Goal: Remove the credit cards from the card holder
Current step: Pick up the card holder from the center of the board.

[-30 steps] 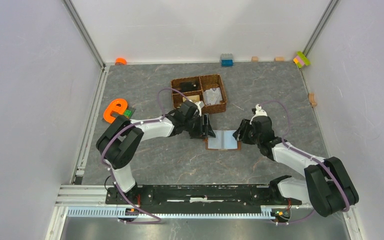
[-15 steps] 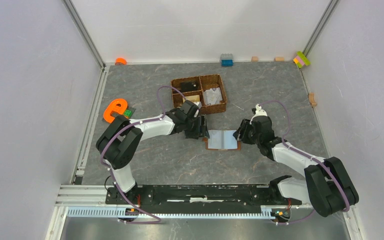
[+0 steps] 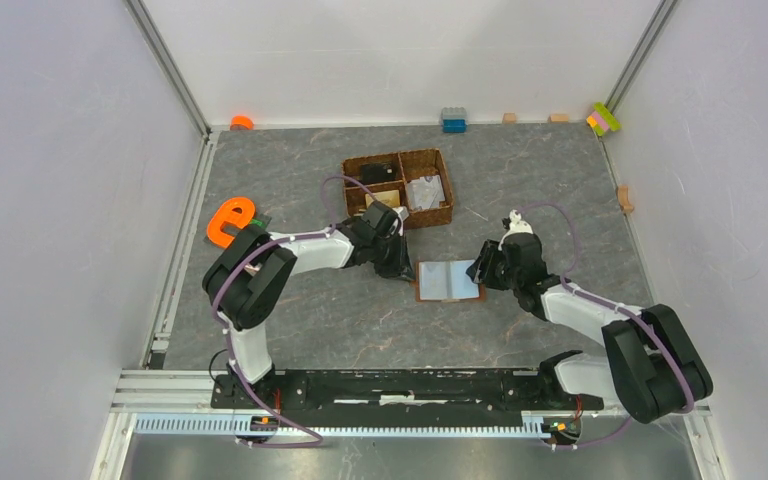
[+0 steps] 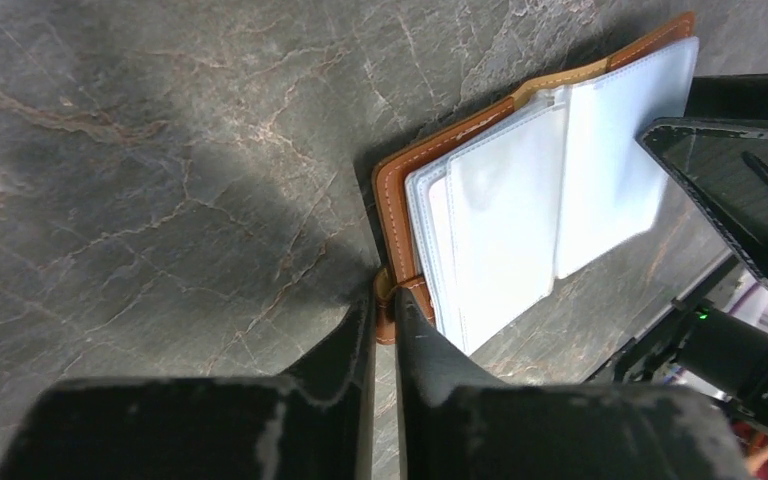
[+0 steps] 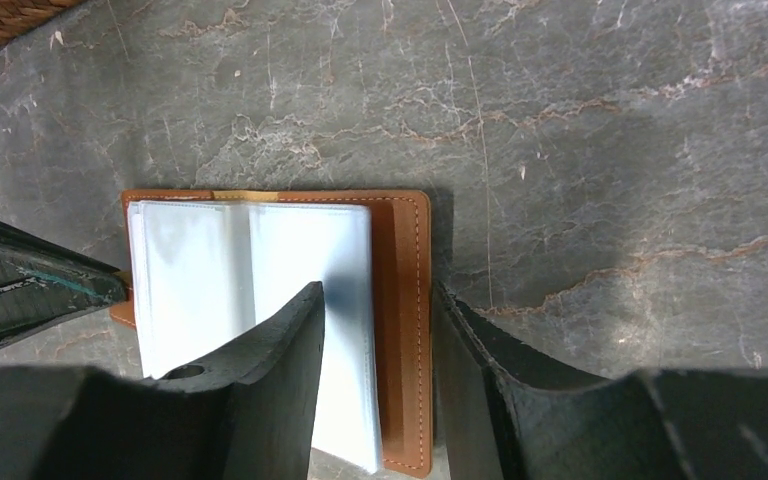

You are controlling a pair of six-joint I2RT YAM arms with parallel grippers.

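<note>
Card holder (image 3: 449, 281) flat, open; L gripper (image 4: 385, 300) clamped on left edge; R gripper (image 5: 375, 295) apart, straddling right edge; basket (image 3: 397, 187) near.

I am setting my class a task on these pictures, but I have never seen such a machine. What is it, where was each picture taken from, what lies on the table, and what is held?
It is two robot arms bolted to the near edge of a grey table. One picture looks down from above; the other two come from cameras on the wrists. On it lie an open brown card holder, a woven basket, an orange letter and small blocks at the back. The left arm's fingers pinch a tab on the card holder's edge. The right arm's fingers stand apart astride its opposite edge.
</note>
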